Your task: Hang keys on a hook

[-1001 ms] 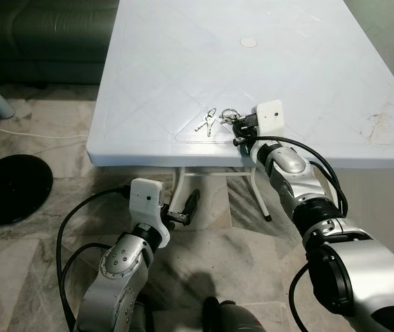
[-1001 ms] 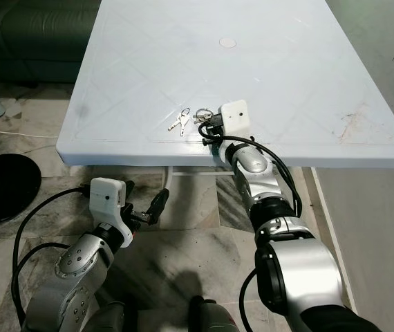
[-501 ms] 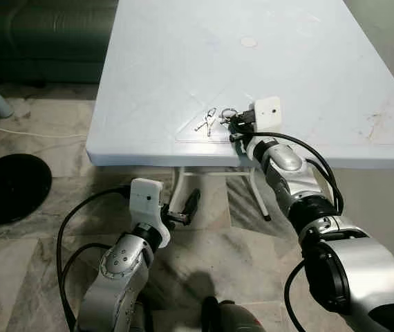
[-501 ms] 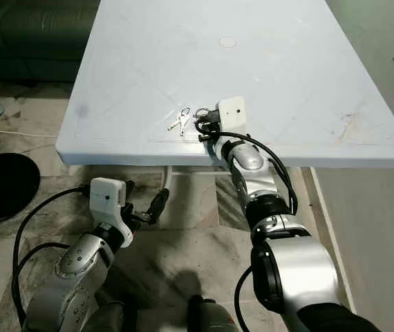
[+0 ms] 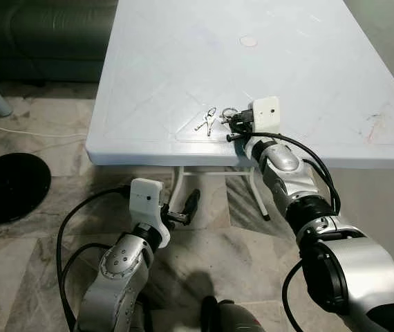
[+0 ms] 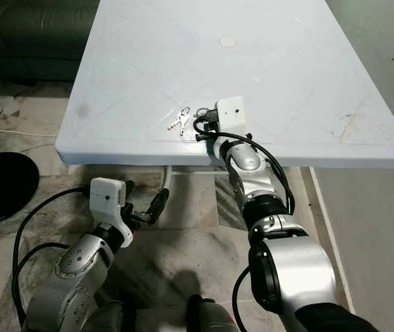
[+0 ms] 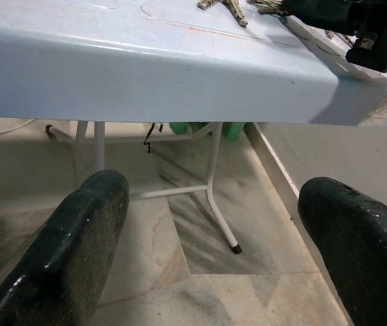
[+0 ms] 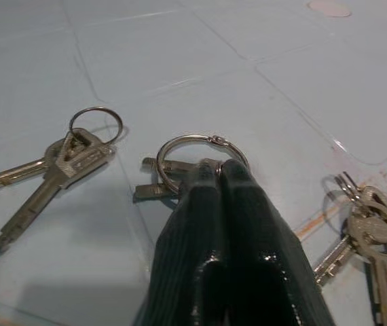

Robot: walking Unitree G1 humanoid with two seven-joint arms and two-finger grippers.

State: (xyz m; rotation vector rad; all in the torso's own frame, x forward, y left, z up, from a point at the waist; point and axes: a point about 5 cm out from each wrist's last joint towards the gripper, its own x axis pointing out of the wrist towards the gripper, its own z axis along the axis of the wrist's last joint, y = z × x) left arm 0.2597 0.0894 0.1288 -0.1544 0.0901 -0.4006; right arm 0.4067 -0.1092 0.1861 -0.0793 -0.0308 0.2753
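Several silver keys lie on the white table (image 5: 183, 62) near its front edge. One pair of keys (image 5: 207, 121) lies to the left, and beside it is a key ring (image 5: 229, 112). My right gripper (image 5: 234, 124) rests on the tabletop at that ring. In the right wrist view its fingers (image 8: 207, 224) are pressed together with the key ring (image 8: 180, 146) caught at their tips. Loose keys (image 8: 51, 170) lie to one side and another bunch (image 8: 363, 234) to the other. My left gripper (image 5: 189, 205) hangs below the table edge, open, with nothing between its fingers (image 7: 78, 251).
A round cap (image 5: 249, 41) sits at the table's middle. White table legs (image 7: 214, 183) stand under the top on the marble floor. A dark sofa (image 5: 38, 41) is at the far left, and a black round base (image 5: 10, 187) lies on the floor to the left.
My right gripper has edged a little to the left, onto the key ring. The left arm has not moved.
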